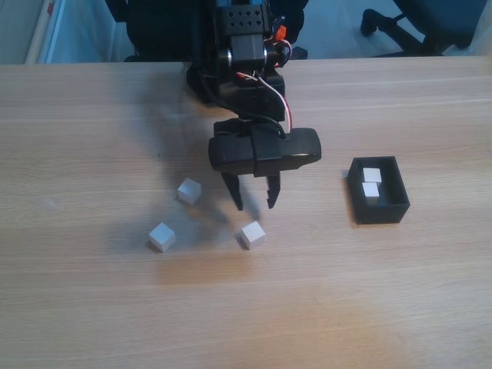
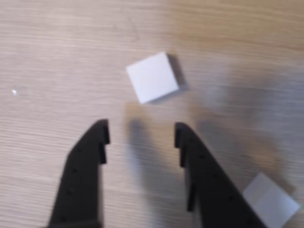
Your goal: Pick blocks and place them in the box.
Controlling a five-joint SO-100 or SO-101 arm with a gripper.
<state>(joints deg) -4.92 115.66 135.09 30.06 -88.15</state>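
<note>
Three white blocks lie loose on the wooden table in the fixed view: one [image 1: 189,191] left of the gripper, one [image 1: 162,237] further front left, and one [image 1: 253,234] just in front of the fingertips. My black gripper [image 1: 255,202] hangs open above the table, nothing between its fingers. In the wrist view the gripper [image 2: 141,131] points at a white block [image 2: 153,77] lying just beyond the tips; another block [image 2: 271,204] shows blurred at the lower right. The black box [image 1: 379,208] sits to the right and holds two blocks [image 1: 371,183].
The arm's base and cables [image 1: 244,54] stand at the table's back edge. Office chair legs [image 1: 400,23] show beyond the table. Bare wood [image 1: 307,307] stretches across the front.
</note>
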